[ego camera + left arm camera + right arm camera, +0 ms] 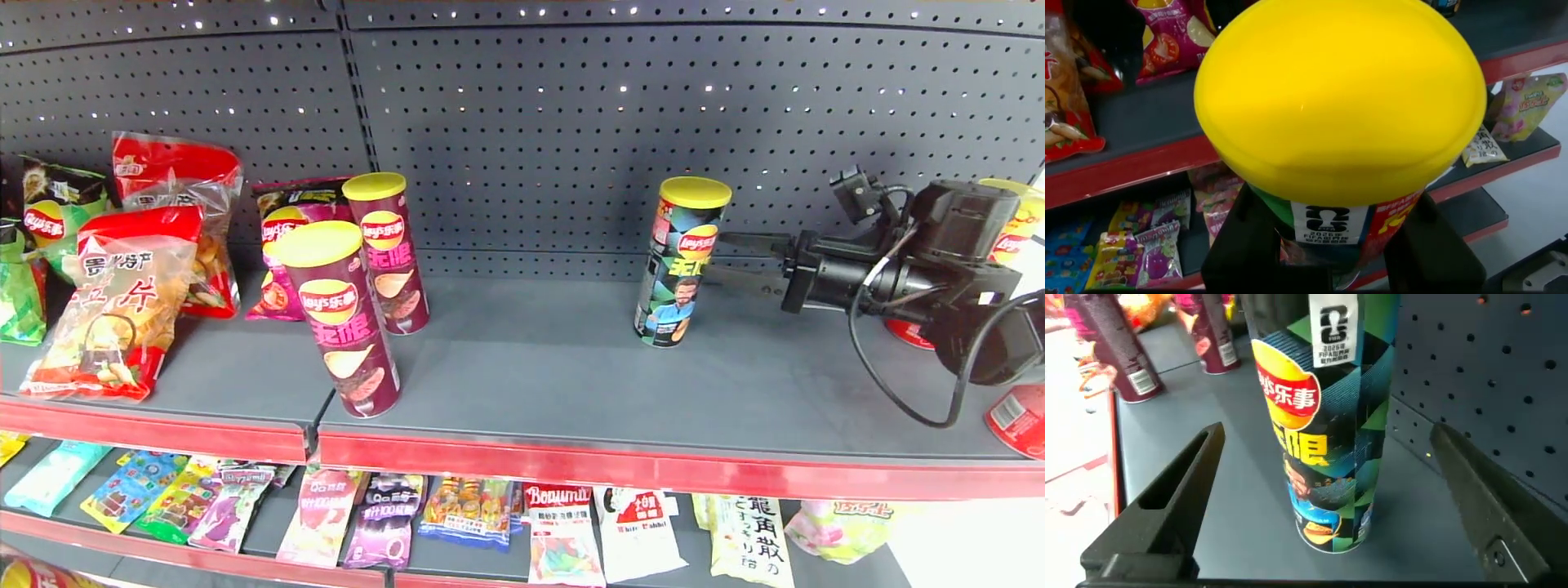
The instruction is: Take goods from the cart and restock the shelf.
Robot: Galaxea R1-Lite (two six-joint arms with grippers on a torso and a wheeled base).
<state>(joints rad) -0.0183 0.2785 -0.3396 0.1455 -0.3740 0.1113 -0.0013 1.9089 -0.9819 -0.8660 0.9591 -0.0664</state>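
Note:
A green and blue chip can (682, 261) with a yellow lid stands upright on the grey shelf (555, 384), right of centre. My right gripper (731, 257) is level with it on its right side, open. In the right wrist view the can (1323, 416) stands between the tips of the spread fingers (1167, 514), with a gap on each side. My left gripper (1343, 245) is shut on another yellow-lidded can (1339, 98), held in front of the shelving; its label is mostly hidden by the lid.
Two purple cans (339, 318) (388, 249) stand left of centre, with snack bags (122, 302) further left. Red and yellow cans (1016, 416) sit at the far right behind the arm. A pegboard backs the shelf. Packets (563, 531) fill the lower shelf.

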